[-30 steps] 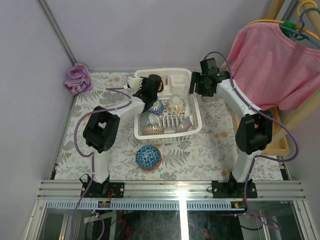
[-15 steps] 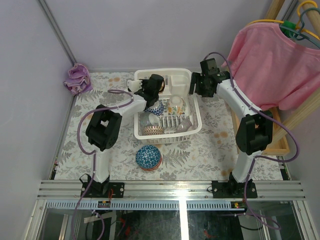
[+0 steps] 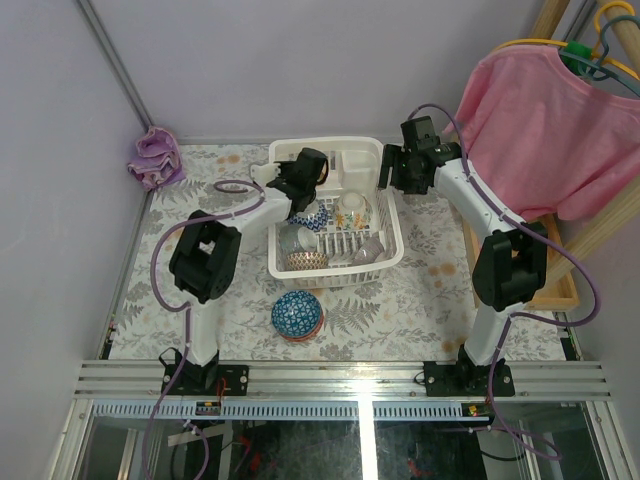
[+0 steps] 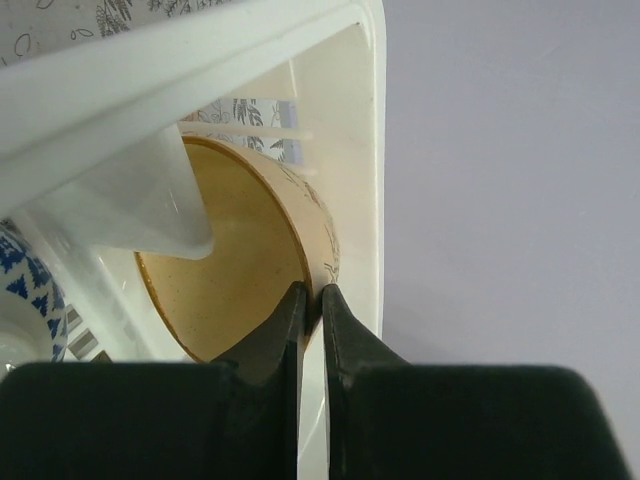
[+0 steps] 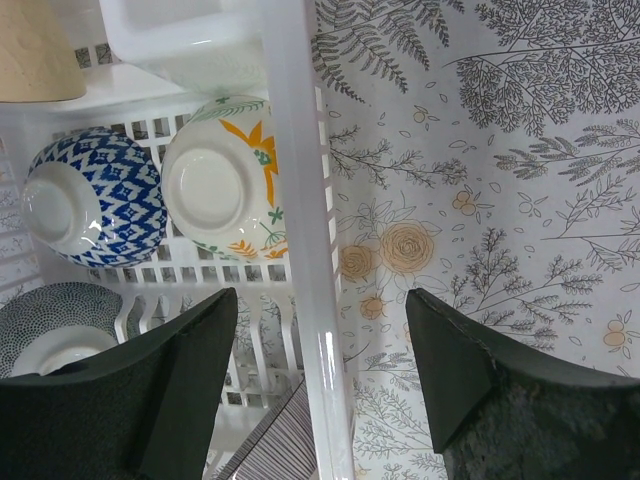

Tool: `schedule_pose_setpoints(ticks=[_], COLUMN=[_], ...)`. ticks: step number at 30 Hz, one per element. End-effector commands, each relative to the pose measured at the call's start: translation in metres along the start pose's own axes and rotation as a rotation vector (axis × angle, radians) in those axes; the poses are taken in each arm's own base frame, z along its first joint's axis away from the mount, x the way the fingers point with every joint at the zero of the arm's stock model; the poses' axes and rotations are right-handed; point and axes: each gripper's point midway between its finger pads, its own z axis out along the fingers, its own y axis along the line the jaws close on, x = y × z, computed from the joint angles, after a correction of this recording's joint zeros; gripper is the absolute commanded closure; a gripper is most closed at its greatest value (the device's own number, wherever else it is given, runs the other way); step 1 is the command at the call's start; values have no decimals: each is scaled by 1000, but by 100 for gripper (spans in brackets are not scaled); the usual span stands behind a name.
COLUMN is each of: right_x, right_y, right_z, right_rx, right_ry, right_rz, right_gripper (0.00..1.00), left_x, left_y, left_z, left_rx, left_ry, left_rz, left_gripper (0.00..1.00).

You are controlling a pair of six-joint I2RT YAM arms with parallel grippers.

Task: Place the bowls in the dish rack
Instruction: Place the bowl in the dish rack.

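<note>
On the left, clamped on the rim of the yellow bowl with the left tool, now slightly deeper in the far left corner of the dish rack than a second ago; probably near to release. Very little room there beside the wall. In the middle, on the counter, a blue bowl not yet loaded. On the right, above the rack's right wall, the right tool spread apart, holding nothing; free counter beside.
</note>
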Motion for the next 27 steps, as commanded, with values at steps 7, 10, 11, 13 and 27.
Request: schedule_pose_setpoints(ticks=[7,10,11,13,27], right_x=[-13,-13,-13,-13,-14], right_y=[14,15,15,15,17], right_z=[-26,-27,-27,-28,-34], right_rx=[-52,-55,-54,-58,-66], right_ry=[-40,-40,-39,-39,-44], right_rz=[-8,-9,-8,-9,-6], right_gripper=[24,24,24,24,22], left_x=[-28,-29,-29,-29,-23], left_y=[51,56,57,58,22], left_z=[-8,-9,-10,-10,-20], left_rx=[-159,-174,-176,-181,-105], left_ry=[-69,-67,-64,-59,11], left_rz=[118,115,113,115,158], left_gripper=[81,78,77,72,47])
